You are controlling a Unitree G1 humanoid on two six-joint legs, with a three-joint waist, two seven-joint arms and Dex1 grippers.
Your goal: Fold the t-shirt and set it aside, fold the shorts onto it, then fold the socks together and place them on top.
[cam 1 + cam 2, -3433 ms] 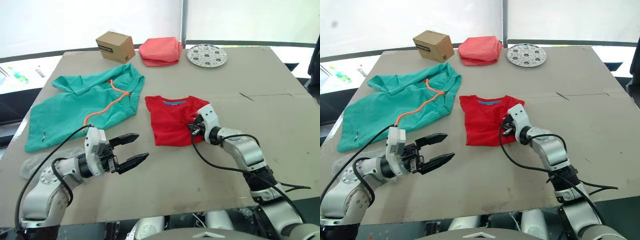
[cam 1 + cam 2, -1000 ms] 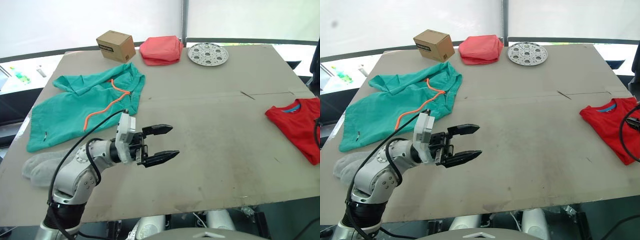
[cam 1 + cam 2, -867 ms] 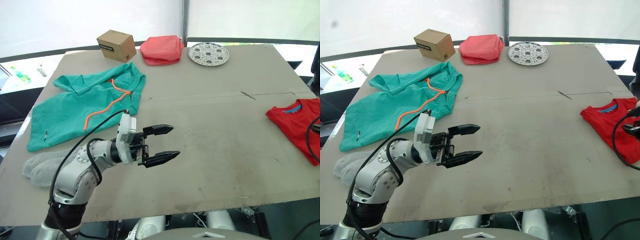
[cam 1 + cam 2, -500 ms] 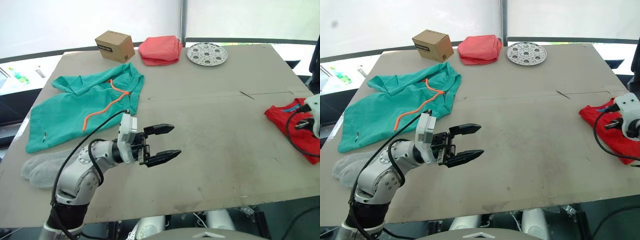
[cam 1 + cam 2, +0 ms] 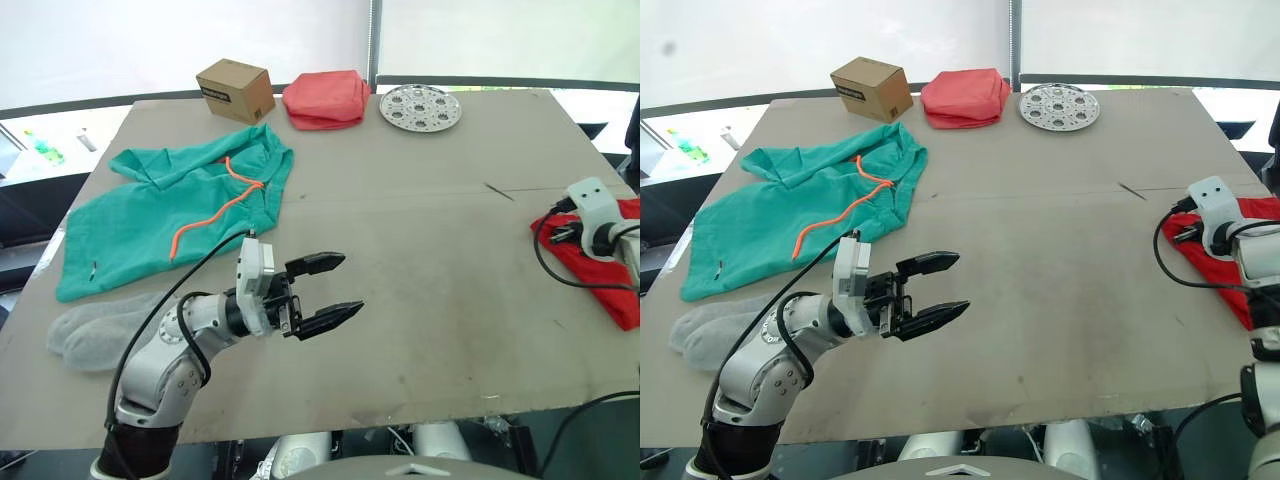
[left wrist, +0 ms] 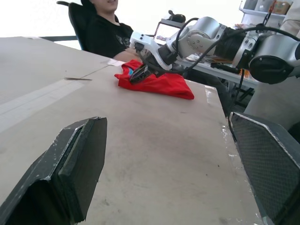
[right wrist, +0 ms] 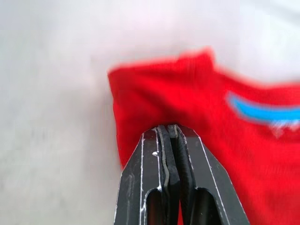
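Item: my right claw [image 7: 169,133] — jaws pressed together, no cloth visibly between them, tips just above the near corner of the t-shirt [image 5: 1225,265].
Item: t-shirt, folded, lying at the worktop's [image 5: 430,200] right edge, part of it close to the drop.
Item: my left claw [image 5: 325,290] — spread wide, holding nothing, hovering over bare worktop near the front edge.
Item: shorts [image 5: 175,215], unfolded, by the left edge toward the far-left corner; orange cord trailing across them.
Item: socks [image 5: 95,330], at the front-left corner.
Risks, as I judge them: my right claw's cable [image 5: 1170,265] lies over the shirt — lifting away may snag it, spoil the fold or drag it off the edge. The loose cord may catch my left claw when I take the shorts.
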